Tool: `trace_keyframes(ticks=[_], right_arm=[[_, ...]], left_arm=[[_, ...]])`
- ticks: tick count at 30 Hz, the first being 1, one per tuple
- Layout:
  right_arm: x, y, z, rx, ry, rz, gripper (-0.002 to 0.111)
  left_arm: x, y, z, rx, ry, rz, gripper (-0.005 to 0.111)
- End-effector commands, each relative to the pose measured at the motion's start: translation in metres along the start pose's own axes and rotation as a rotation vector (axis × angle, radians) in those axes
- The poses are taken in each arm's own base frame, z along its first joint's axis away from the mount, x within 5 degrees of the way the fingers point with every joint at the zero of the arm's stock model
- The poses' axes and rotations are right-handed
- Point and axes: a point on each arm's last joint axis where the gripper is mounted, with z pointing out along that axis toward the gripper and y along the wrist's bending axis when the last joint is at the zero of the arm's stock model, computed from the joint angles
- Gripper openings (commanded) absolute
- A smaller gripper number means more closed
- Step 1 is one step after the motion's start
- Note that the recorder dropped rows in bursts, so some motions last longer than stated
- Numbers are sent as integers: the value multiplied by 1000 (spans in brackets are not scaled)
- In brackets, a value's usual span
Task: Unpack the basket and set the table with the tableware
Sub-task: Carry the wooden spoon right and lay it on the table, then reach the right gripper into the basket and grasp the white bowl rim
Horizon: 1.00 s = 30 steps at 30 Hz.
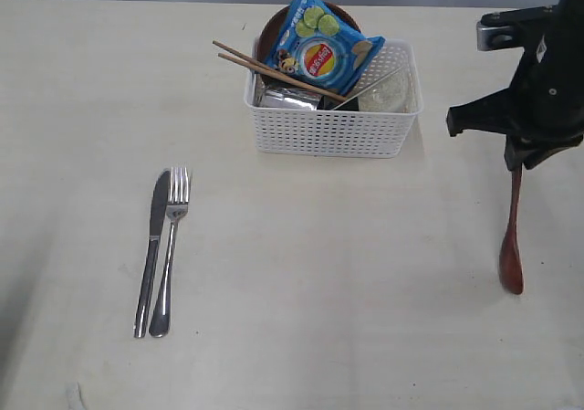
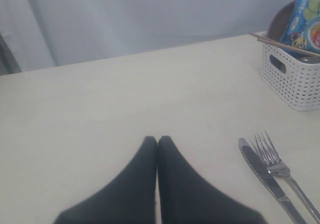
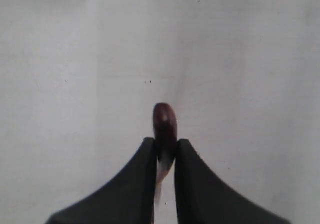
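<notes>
My right gripper point(image 1: 517, 165) is shut on the handle of the red-brown wooden spoon point(image 1: 511, 241), which hangs bowl-down with its tip at the table point(image 1: 365, 319); its bowl point(image 3: 164, 119) pokes out past the fingers point(image 3: 147, 154). The white basket point(image 1: 328, 131) at the back holds the chopsticks point(image 1: 274, 70), brown plate point(image 1: 271, 28), off-white bowl point(image 1: 388, 93), steel cup point(image 1: 288, 98) and a blue chip bag point(image 1: 324, 49). Knife point(image 1: 152, 246) and fork point(image 1: 171, 246) lie side by side at the left. My left gripper point(image 2: 157, 140) is shut and empty, high over bare table beside the knife point(image 2: 265, 176) and fork point(image 2: 285, 176).
The right arm's black body point(image 1: 538, 72) stands just right of the basket. In the left wrist view the basket's end wall point(image 2: 295, 84) is seen beyond the cutlery, with a grey curtain point(image 2: 150, 19) behind the table's far edge.
</notes>
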Motion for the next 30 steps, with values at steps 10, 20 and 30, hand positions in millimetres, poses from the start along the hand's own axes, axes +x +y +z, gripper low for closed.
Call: trace_keyframes(ticks=[10,20,30], right_arm=[[-12,6,40,22,48,-19,0],[-12,3,40,49,39,-41,44],[-46,41,-58,-23,-139,-131,44]], left_arm=[[1,0,0,0,-2,-9,0],[1,0,0,0,-2,-9,0],[1,0,0,0,-2,-9,0]])
